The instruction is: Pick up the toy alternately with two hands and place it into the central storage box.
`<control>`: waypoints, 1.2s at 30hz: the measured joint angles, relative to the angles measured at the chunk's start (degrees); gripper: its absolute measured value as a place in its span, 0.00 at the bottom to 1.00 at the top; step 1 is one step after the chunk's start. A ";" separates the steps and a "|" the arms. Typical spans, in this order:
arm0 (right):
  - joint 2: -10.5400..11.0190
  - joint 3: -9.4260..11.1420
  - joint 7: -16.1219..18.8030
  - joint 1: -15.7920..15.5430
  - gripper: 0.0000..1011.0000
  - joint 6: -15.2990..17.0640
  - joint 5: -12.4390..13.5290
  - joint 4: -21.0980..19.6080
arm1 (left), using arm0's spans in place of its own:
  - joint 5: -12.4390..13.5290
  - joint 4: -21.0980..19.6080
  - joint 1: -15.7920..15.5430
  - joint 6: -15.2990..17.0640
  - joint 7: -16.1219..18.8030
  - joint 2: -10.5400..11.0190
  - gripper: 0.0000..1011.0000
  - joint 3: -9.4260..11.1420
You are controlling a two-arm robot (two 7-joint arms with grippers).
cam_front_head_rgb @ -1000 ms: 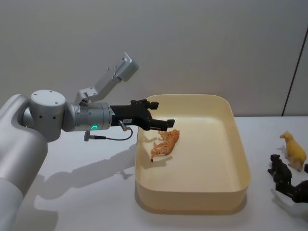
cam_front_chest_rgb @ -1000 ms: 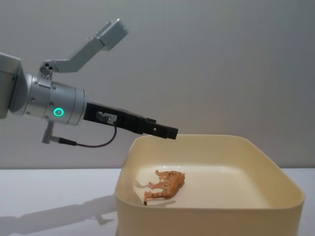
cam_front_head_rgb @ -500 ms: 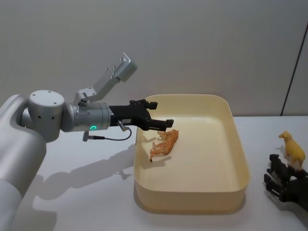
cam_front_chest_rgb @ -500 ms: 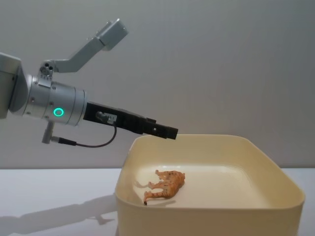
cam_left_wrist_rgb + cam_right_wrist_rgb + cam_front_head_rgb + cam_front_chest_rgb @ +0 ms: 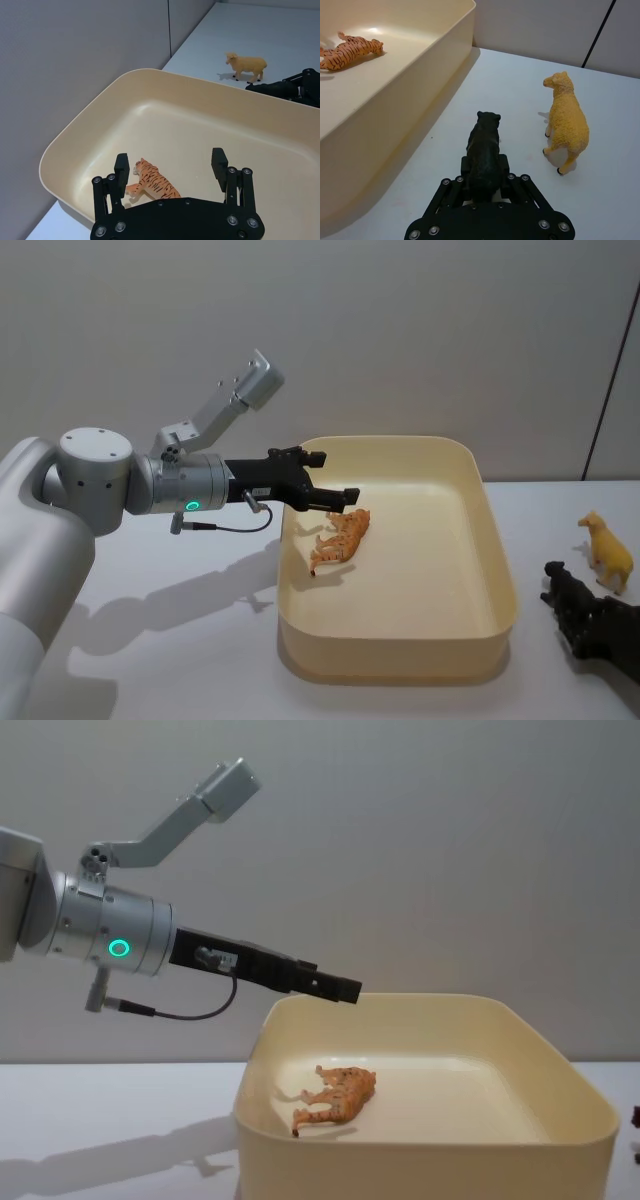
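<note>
Right gripper [image 5: 483,171] moved forward, now clamped on black panther toy [image 5: 484,136]; left gripper [image 5: 170,159], fingers spread, hovers above tiger toy [image 5: 152,184] in cream storage box [image 5: 400,652]

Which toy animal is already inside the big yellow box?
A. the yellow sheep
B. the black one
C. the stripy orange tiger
C: the orange tiger lies on the floor of the storage box, while the black animal and the yellow sheep are outside it on the table, on the robot's right.
</note>
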 joint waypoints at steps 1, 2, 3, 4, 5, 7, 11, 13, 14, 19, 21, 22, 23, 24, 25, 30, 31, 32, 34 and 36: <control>-0.01 0.00 -0.08 0.00 0.29 -0.04 0.00 0.00 | 0.00 0.00 0.00 0.00 0.00 0.00 0.99 0.00; -0.03 0.00 -0.16 0.00 0.27 -0.11 0.00 -0.01 | 0.00 0.00 0.00 0.00 0.00 0.00 0.99 0.00; -0.05 0.00 -0.25 -0.01 0.27 -0.20 0.00 -0.04 | 0.00 0.00 0.00 0.00 0.00 0.00 0.99 0.00; -0.09 0.01 -0.50 -0.03 0.27 -0.52 0.00 -0.15 | 0.00 0.00 0.00 0.00 0.00 0.00 0.99 0.00; -0.11 0.01 -0.61 -0.04 0.27 -0.69 0.00 -0.21 | 0.00 0.00 0.00 0.00 0.00 0.00 0.99 0.00; -0.16 0.05 -1.03 -0.07 0.27 -1.29 -0.03 -0.47 | 0.00 0.00 0.00 0.00 0.00 0.00 0.99 0.00; -0.28 0.13 -1.82 -0.08 0.27 -2.62 -0.33 -1.03 | 0.00 0.00 0.00 0.00 0.00 0.00 0.99 0.00; -0.34 0.19 -2.24 -0.02 0.27 -3.42 -0.54 -1.39 | 0.00 0.00 0.00 0.00 0.00 0.00 0.99 0.00; -0.36 0.22 -2.42 0.01 0.27 -3.76 -0.64 -1.54 | 0.00 0.00 0.00 0.00 0.00 0.00 0.99 0.00; -0.64 0.38 -2.90 0.85 0.27 -5.51 -1.20 -2.87 | 0.00 0.00 0.00 0.00 0.00 0.00 0.99 0.00; -0.72 0.43 -2.82 1.26 0.27 -5.78 -1.35 -3.27 | 0.00 0.00 0.00 0.00 0.00 0.00 0.99 0.00; -0.82 0.47 -2.62 1.75 0.27 -5.93 -1.43 -3.65 | 0.00 0.00 0.00 0.00 0.00 0.00 0.99 0.00; -0.88 0.47 -2.34 2.00 0.27 -6.01 -1.50 -3.81 | 0.00 0.00 0.00 0.00 0.00 0.00 0.99 0.00; -0.95 0.47 -2.10 2.35 0.27 -6.05 -1.56 -4.00 | 0.00 0.00 0.00 0.00 0.00 0.00 0.99 0.00; -1.09 0.48 -1.55 2.93 0.27 -6.08 -1.70 -4.22 | 0.00 0.00 0.00 0.00 0.00 0.00 0.99 0.00; -1.67 0.26 0.74 5.01 0.27 -5.90 -2.13 -4.41 | 0.00 0.00 0.00 0.00 0.00 0.00 0.99 0.00; -1.85 0.19 1.19 5.54 0.27 -5.79 -2.22 -4.36 | 0.00 0.00 0.00 0.00 0.00 0.00 0.99 0.00; -2.00 0.12 1.79 5.96 0.27 -5.65 -2.33 -4.27 | 0.00 0.00 0.00 0.00 0.00 0.00 0.99 0.00; -2.56 -0.21 3.25 7.43 0.27 -5.19 -2.66 -3.64 | 0.00 0.00 0.00 0.00 0.00 0.00 0.99 0.00; -3.27 -0.63 5.01 9.12 0.27 -4.45 -3.14 -2.70 | 0.00 0.00 0.00 0.00 0.00 0.00 0.99 0.00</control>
